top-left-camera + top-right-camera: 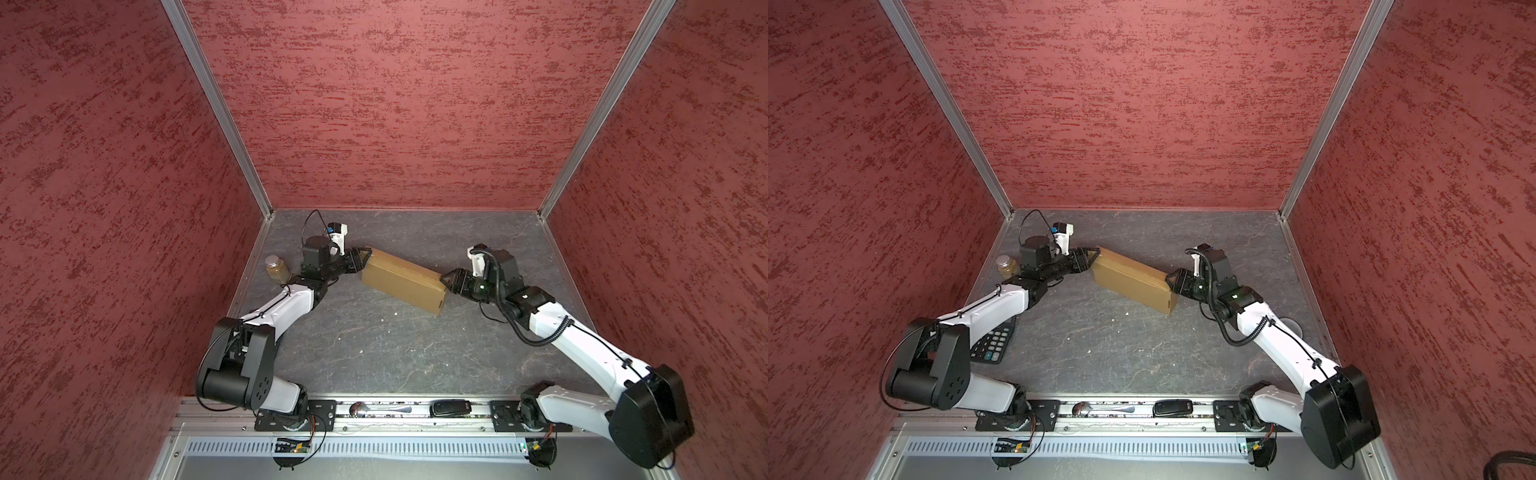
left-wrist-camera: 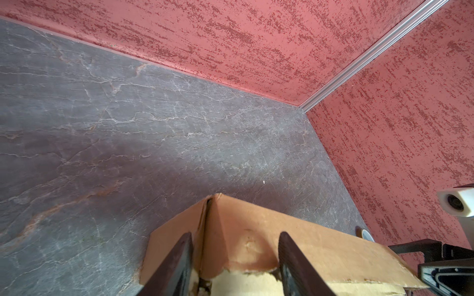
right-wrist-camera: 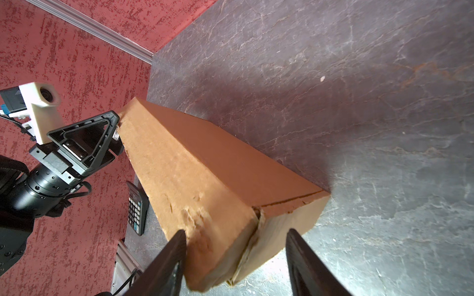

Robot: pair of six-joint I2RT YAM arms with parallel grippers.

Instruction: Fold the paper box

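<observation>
The paper box (image 1: 401,276) (image 1: 1129,276) is a closed tan cardboard block lying slantwise at the back middle of the grey table. My left gripper (image 1: 365,255) (image 1: 1094,254) is at the box's far left end. In the left wrist view this gripper (image 2: 235,234) is open, and its fingers (image 2: 179,261) straddle a corner ridge of the box (image 2: 243,230), which reaches out past both of them. My right gripper (image 1: 444,279) (image 1: 1169,277) is at the near right end. That gripper (image 3: 236,232) is open round the box's end corner (image 3: 220,205). One finger touches cardboard, while the other stands slightly off it.
A lidded glass jar (image 1: 277,269) stands by the left wall behind the left arm. A black calculator (image 1: 992,343) lies under the left arm. A spoon (image 1: 380,409) and a black device (image 1: 451,407) rest on the front rail. Red walls enclose three sides.
</observation>
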